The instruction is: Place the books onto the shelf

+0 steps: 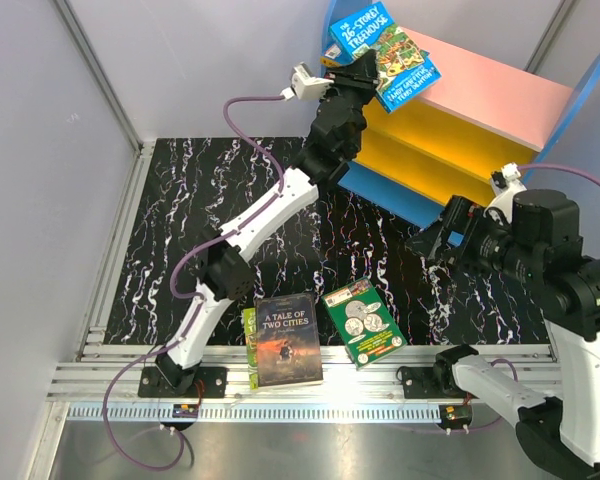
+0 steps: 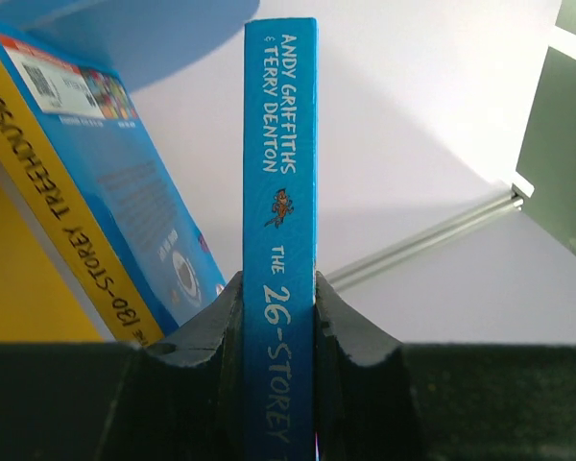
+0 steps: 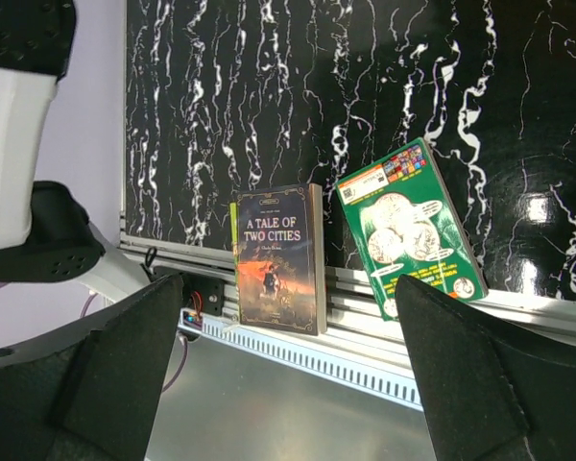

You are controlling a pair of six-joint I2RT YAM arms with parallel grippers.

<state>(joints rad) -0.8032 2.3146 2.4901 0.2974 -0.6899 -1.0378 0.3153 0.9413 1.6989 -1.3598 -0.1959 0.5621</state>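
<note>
Upper centre of the top view: your left hand pinches the blue 26-Storey book at the shelf. Placing step; next, lower it onto the book lying there, then release. Your right hand hangs wide, empty.

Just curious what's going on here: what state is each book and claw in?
Blue book, held roughly flat.
Left claw, shut on blue book.
Yellow-spined book, lying flat beneath it.
Dark book, lying flat, untouched.
Coin book, lying flat, untouched.
Right claw, open, empty.
</note>
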